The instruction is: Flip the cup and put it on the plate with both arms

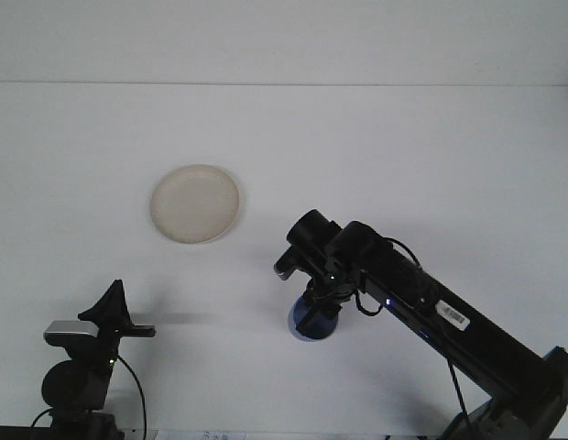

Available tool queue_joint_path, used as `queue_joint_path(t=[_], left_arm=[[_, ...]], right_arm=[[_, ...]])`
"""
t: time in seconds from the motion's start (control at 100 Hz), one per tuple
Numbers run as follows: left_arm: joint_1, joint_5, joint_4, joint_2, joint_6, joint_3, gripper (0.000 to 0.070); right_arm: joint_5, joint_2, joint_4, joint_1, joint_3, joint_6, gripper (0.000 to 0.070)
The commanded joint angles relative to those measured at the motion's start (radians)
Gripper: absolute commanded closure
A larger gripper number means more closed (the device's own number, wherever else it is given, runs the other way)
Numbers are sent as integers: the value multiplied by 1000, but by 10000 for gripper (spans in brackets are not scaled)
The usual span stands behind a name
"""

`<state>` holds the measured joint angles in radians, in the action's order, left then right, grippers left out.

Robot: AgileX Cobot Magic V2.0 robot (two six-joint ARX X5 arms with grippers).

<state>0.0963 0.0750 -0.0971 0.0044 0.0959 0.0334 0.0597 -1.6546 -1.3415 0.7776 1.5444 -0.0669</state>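
Where white, bare: table [403, 147]

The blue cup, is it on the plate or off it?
Off it. The blue cup sits under the right pincer on the bare table, well apart from the plate.

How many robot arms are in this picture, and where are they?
2. The left arm sits low in the near-left corner, away from the plate. The right arm reaches in from the near right, its end over the blue cup at the table's centre.
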Motion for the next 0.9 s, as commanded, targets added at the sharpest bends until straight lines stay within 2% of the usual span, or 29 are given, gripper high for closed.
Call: queue_joint_path(t=[0.0,0.37,0.42,0.52,0.57,0.89], left_arm=[[0,-4,-10,-1,6,-19,688],[0,-4,-10,-1,6,-19,688],[0,-4,-10,-1,6,-19,688],[0,-4,-10,-1,6,-19,688],[0,-4,-10,-1,6,-19,688],[0,-4,-9,-1,6,-19,688]], right_arm=[[4,-35,-22,19,28,-1,698],[4,-122,-21,29,28,-3,692],[4,-122,-14,29,28,-6,643],[3,-122,-1,34,28,-5,450],[3,-122,-2,34,28,-5,391],[4,-97,-26,22,66,-43,382]])
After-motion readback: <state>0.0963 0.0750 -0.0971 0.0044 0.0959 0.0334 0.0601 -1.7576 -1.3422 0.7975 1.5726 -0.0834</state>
